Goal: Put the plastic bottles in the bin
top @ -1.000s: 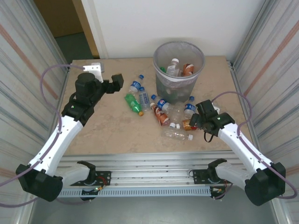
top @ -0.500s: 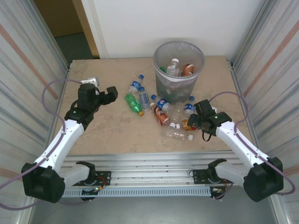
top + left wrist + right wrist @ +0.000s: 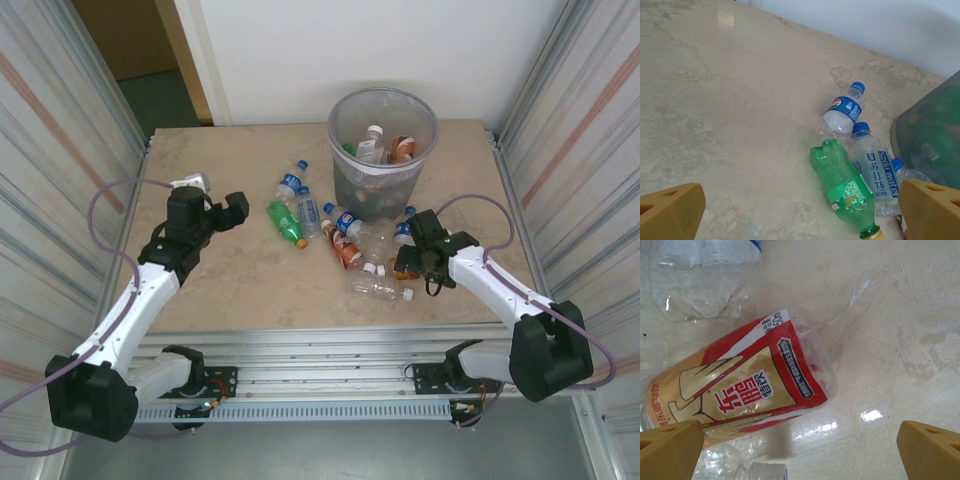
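R claw now nearer red-label bottle; L claw drawn back.

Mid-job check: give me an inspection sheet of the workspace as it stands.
Surface: beige table, left half bare.
Job's things: bin at the far edge with bottles inside; about ten more lie in front of it, among them a green bottle and a red-label bottle.
Clutter: nothing seen.
Grippers: left gripper open, left of the green bottle; right gripper open over the red-label bottle.
Cables: purple cables loop off each arm, touching no bottle.
Surroundings: ribbed panels on both sides, white wall behind.
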